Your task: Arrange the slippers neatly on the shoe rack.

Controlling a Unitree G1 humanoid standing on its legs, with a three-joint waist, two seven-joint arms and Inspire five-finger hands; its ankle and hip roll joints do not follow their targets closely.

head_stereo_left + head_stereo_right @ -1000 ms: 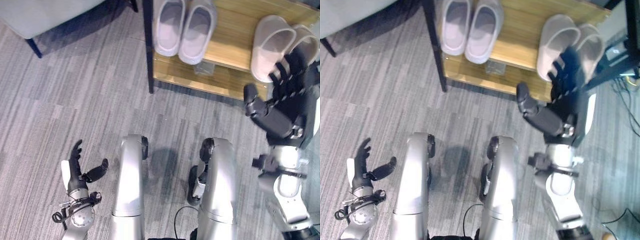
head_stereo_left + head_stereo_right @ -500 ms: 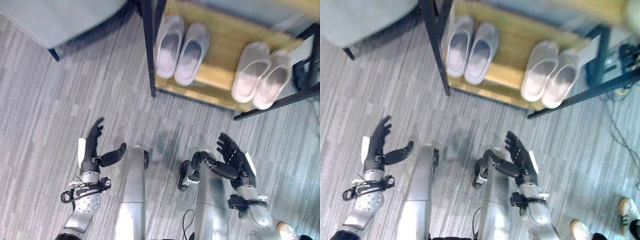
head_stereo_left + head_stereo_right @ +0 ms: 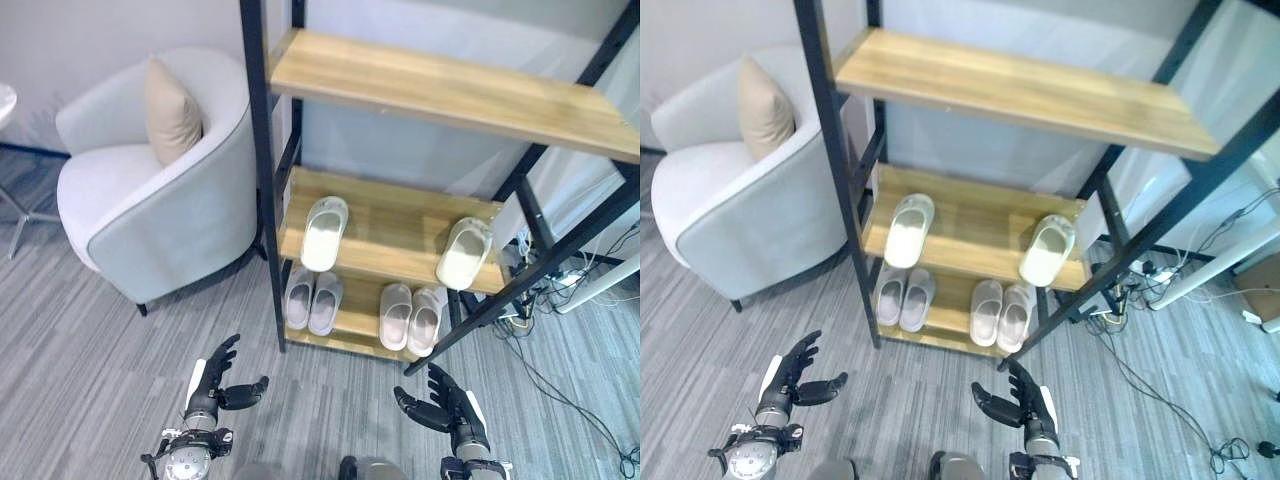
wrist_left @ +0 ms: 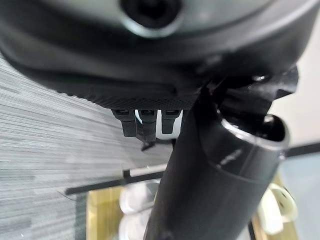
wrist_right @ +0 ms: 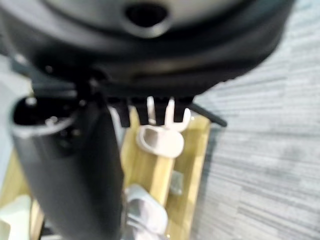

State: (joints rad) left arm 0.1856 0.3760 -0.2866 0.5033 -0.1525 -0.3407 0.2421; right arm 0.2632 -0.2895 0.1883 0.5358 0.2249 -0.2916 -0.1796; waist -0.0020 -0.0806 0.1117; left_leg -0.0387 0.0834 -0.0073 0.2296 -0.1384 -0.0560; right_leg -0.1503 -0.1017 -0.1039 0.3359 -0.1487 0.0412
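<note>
Right hand withdrawn; shoe rack holds six slippers.

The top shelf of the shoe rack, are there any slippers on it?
No, the top shelf is bare wood; the slippers sit on the two lower shelves.

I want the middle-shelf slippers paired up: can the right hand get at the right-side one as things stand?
Probably yes. The right hand is open, holds nothing, and hangs low before the rack. The slipper lies at the middle shelf's open front edge, though a slanted black brace runs close beside it.
</note>
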